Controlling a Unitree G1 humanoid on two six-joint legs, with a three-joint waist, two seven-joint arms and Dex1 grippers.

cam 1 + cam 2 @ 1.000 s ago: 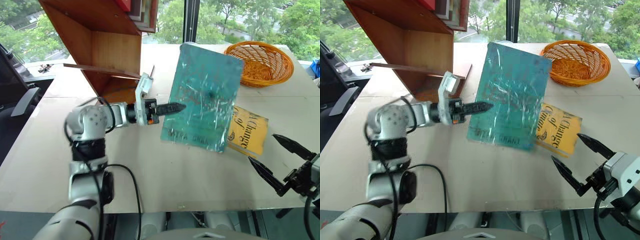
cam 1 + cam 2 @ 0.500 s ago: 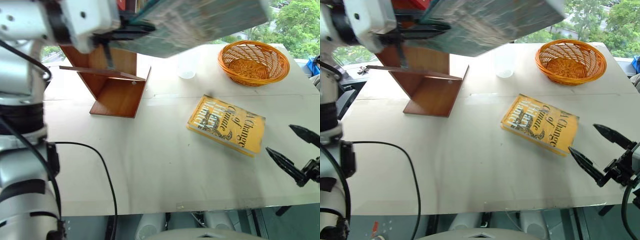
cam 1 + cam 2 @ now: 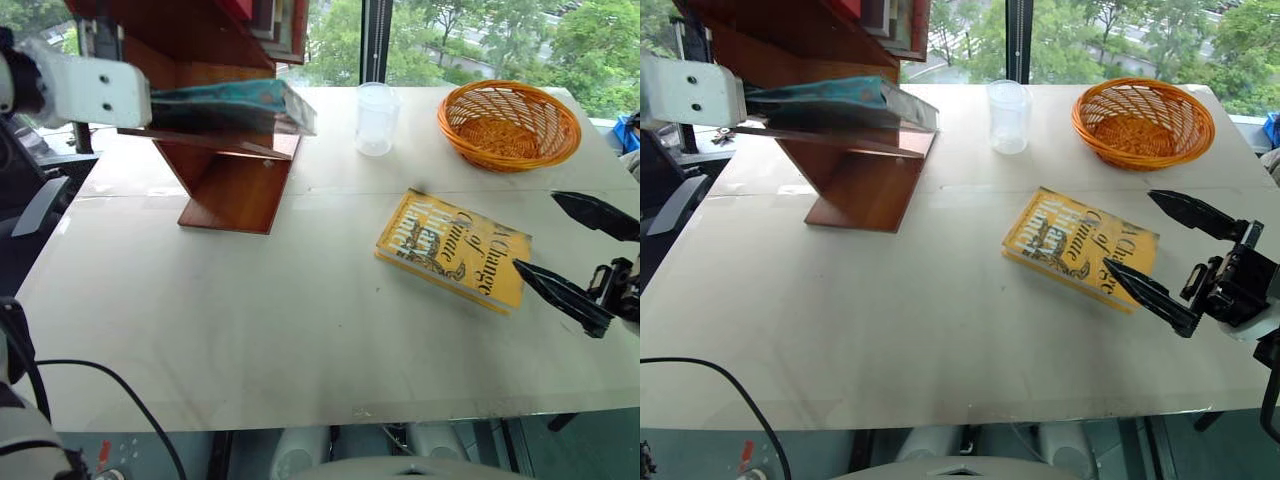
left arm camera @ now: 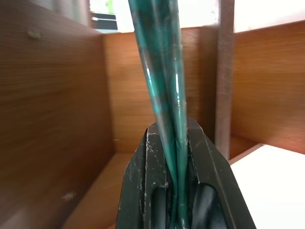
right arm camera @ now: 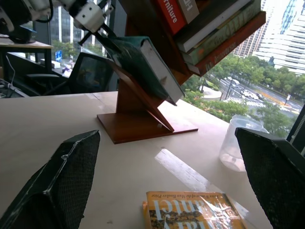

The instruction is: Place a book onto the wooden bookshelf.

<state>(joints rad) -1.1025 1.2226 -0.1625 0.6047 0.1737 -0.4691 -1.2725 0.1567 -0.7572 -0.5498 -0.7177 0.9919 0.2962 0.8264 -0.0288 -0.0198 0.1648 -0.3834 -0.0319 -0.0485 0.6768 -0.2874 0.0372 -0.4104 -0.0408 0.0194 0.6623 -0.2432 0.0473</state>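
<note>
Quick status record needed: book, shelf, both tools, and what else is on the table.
book: teal book leaning at an angle on the slanted middle board of the shelf, one end sticking out past the board
left tool: shut on book, at the shelf
right tool: open, holding nothing, above the table's near right part
yellow book: flat on table, beside the right tool
basket: far right, orange wicker
cup: clear, upright, between shelf and basket
upper shelf: other books stacked
</note>
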